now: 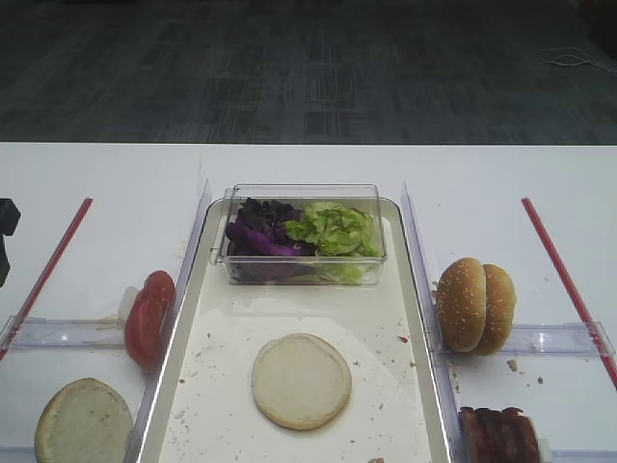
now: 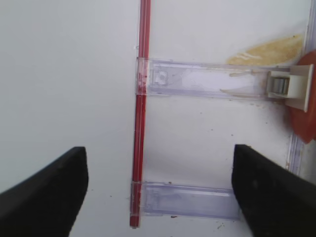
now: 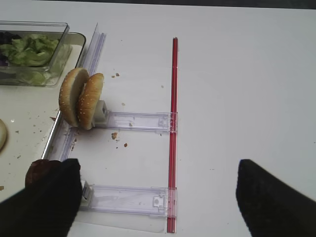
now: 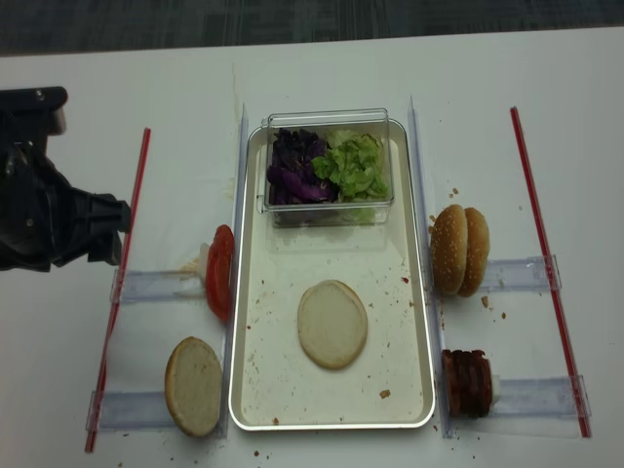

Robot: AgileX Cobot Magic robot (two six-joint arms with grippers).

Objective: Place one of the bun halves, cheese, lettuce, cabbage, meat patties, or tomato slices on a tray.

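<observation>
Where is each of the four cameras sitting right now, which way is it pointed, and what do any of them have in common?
Exterior high: high in front, looking across the tray to the floor; a sliver of dark arm at left edge.
Realsense exterior high: overhead, straight down on the tray; left arm at left.
Right wrist: on the right arm, looking down at the sesame buns; both dark fingers spread apart, empty.
Left wrist: on the left arm, looking down at a clear rack and the tomato slices; fingers wide open.
Both exterior views share the bun half.

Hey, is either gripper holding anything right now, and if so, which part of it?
Nothing is held. The left gripper and the right gripper both stand open over bare table, and the bun half lies on the tray.
</observation>
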